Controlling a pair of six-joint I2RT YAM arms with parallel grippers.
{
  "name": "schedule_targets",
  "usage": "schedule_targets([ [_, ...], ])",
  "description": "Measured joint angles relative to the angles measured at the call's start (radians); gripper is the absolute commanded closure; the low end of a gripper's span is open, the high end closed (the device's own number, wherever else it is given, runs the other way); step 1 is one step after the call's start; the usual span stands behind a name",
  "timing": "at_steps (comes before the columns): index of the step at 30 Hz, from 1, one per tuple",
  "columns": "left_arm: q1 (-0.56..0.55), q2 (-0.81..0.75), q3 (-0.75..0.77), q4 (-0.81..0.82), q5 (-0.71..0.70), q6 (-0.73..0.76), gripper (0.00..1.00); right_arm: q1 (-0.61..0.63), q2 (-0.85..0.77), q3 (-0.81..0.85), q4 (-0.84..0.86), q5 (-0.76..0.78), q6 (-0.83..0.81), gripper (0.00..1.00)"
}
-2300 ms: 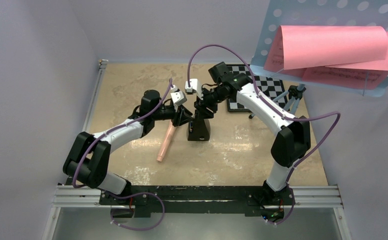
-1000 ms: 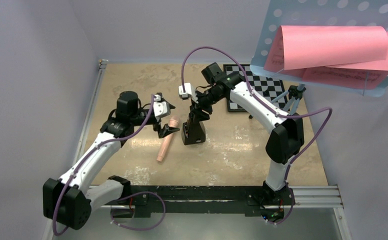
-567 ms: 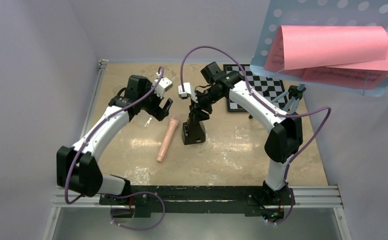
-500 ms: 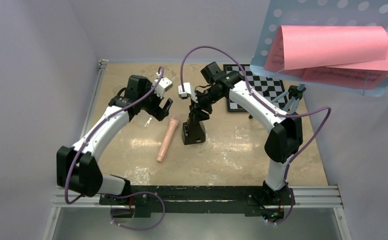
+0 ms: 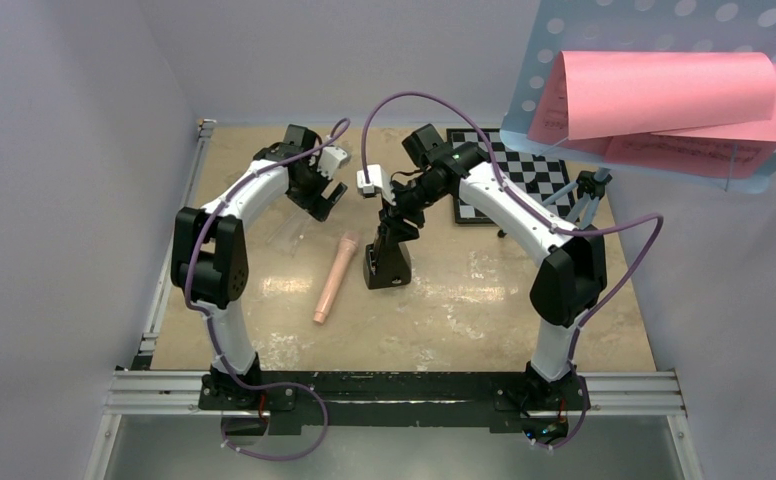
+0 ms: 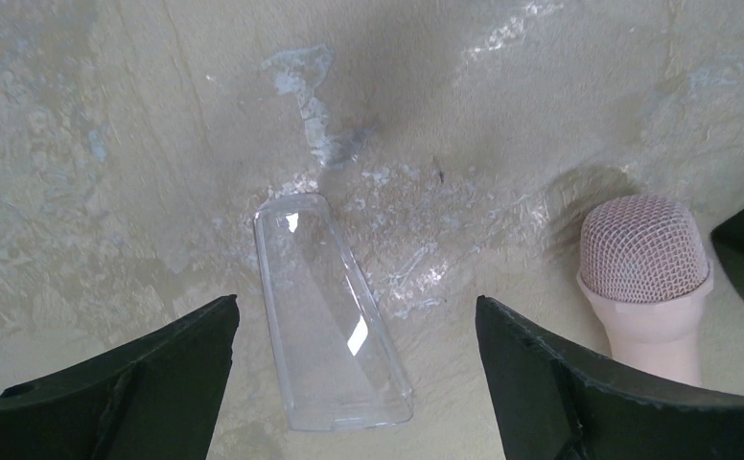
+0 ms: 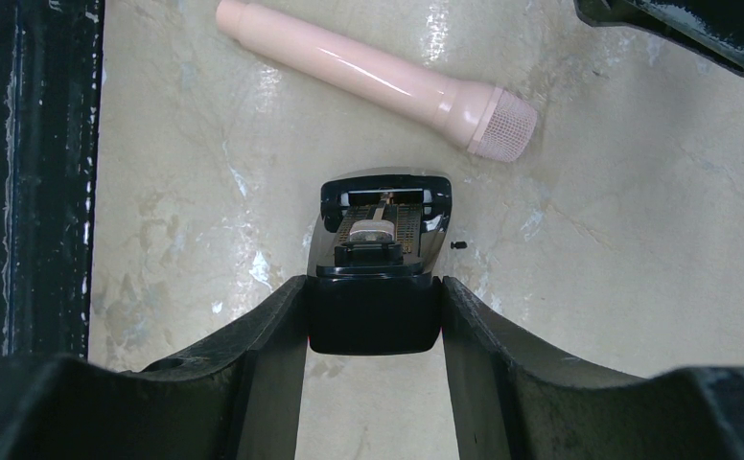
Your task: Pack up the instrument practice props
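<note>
Within the right hand (image 7: pixel 374 305), metronome (image 7: pixel 382 216)

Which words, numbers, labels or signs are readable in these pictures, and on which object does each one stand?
No text can be read in any view.
Pink sheet-music pages: faint dark print, too small to read.
Black metronome: fine marks inside its open front, too blurred to read.

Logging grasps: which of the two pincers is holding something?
The right pincer, shut on the small black pyramid-shaped metronome; the left pincer hangs open above a clear plastic cover, holding nothing.
</note>
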Motion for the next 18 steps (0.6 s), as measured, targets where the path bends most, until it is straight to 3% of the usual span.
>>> schedule_targets([
  [18, 0.059, 0.080, 0.011, -0.063, -0.053, 0.013, 0.05, -0.005, -0.049, -0.042, -0.021, 0.047, -0.002, 1.00],
])
